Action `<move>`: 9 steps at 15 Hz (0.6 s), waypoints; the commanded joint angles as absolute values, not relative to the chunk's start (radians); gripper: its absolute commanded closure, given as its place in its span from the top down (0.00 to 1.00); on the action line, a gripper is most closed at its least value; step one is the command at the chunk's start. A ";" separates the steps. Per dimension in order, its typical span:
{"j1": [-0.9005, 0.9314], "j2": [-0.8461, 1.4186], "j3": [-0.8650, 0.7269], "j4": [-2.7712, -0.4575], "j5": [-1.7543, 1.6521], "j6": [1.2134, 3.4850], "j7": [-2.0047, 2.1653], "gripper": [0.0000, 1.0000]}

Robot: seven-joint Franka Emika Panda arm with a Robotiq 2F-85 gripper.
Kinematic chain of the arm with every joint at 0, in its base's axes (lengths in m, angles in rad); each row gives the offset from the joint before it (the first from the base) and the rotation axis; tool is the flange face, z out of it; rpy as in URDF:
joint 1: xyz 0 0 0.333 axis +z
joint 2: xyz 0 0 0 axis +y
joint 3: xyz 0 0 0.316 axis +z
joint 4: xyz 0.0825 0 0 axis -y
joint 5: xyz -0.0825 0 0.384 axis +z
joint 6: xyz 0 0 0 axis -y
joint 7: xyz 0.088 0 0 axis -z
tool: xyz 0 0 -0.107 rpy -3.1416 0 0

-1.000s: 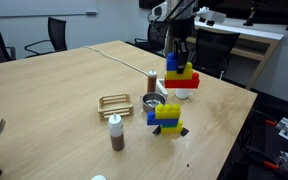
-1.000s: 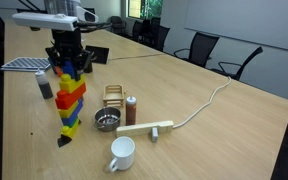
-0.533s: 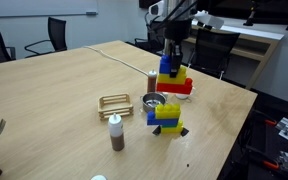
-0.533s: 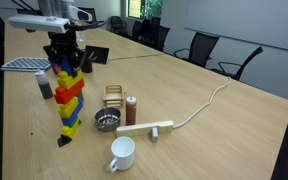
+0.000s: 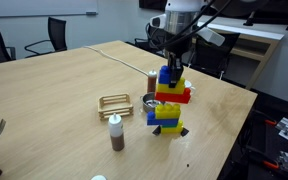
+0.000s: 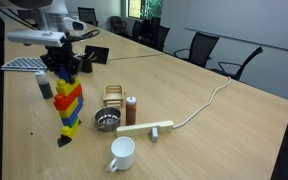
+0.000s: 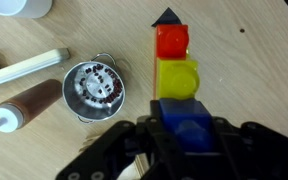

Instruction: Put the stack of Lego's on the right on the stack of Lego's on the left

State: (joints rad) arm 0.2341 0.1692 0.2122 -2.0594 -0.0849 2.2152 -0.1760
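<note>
My gripper [image 5: 170, 72] is shut on a Lego stack [image 5: 172, 88] of blue, yellow and red bricks. It holds this stack directly over the second Lego stack [image 5: 166, 117], blue and yellow on a black base, near the table's edge. The two are still apart, with the gripper [image 6: 64, 70] at the top of the held one. In the wrist view the gripper [image 7: 189, 135] has its fingers on both sides of a blue brick [image 7: 187, 112]. Yellow [image 7: 177, 78] and red [image 7: 172, 42] bricks show below it.
A metal pot [image 5: 152, 103] [image 7: 96, 88] stands right beside the second Lego stack. A brown bottle [image 5: 115, 131] [image 7: 29, 103], a wooden rack [image 5: 114, 101], a power strip [image 6: 147, 128], a white mug [image 6: 121, 153] and a cable [image 6: 209, 100] lie nearby. The table edge [image 5: 239, 125] is close.
My gripper has carried the held Lego stack sideways and down, from beside and behind the other stack to just above it.
</note>
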 commanded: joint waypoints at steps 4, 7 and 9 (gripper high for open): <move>0.230 0.144 0.230 -2.089 -0.065 2.221 -0.199 0.11; 0.229 0.146 0.231 -2.101 -0.063 2.219 -0.202 0.11; 0.229 0.146 0.231 -2.108 -0.063 2.218 -0.204 0.11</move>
State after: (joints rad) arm 0.2369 0.1639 0.2244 -2.0875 -0.0801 2.2148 -0.1812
